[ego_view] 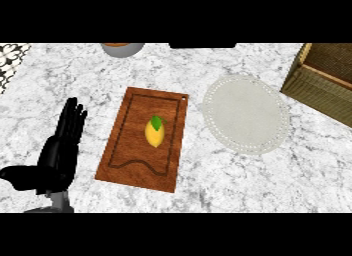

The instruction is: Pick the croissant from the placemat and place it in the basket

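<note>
The left hand stood at the lower left of the marble counter, its fingers straight and close together, pointing away from the robot, with the thumb stuck out to the side; it held nothing. The right hand did not show.

A wooden cutting board lay just right of the hand, slightly tilted, and a yellow lemon with a green leaf rested near its middle. To the right of the board, close but apart from it, lay a pale oval placemat with a beaded edge. No croissant showed on the placemat or anywhere else on the counter. The woven basket sat at the right edge, near the mat's far side; what its inside held could not be told. A grey bowl was cut off by the top edge.
</note>
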